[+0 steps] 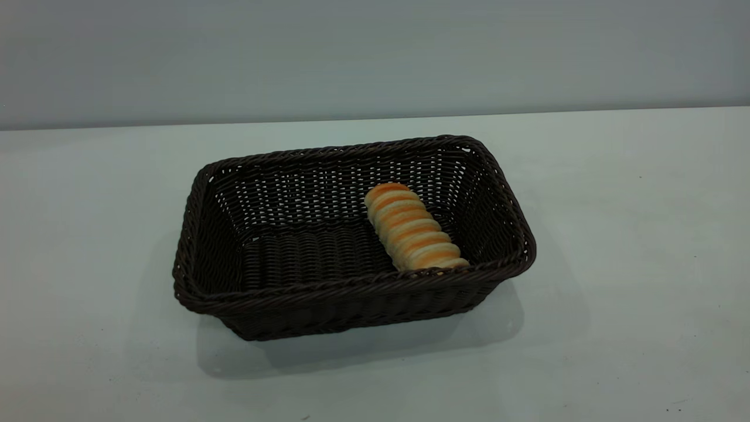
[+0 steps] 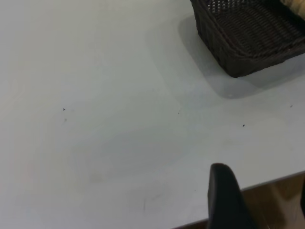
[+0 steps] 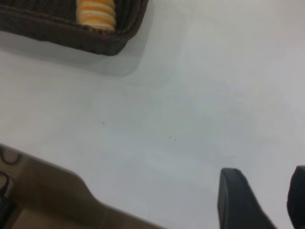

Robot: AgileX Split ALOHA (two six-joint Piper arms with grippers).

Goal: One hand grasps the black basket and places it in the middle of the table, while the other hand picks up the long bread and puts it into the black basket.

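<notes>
The black basket [image 1: 351, 287] stands in the middle of the table [image 1: 615, 234]. The long bread [image 1: 413, 228] lies inside it at its right half, slanting from the far wall to the near rim. Neither arm shows in the exterior view. In the left wrist view my left gripper [image 2: 262, 191] is open and empty over the table's edge, far from the basket [image 2: 252, 43]. In the right wrist view my right gripper [image 3: 264, 191] is open and empty above bare table, away from the basket [image 3: 57, 28] and the bread [image 3: 96, 13].
The table's edge [image 2: 267, 183] runs close by the left gripper, with brown floor beyond it. A brown surface [image 3: 47, 195] lies past the table edge in the right wrist view. A grey wall stands behind the table.
</notes>
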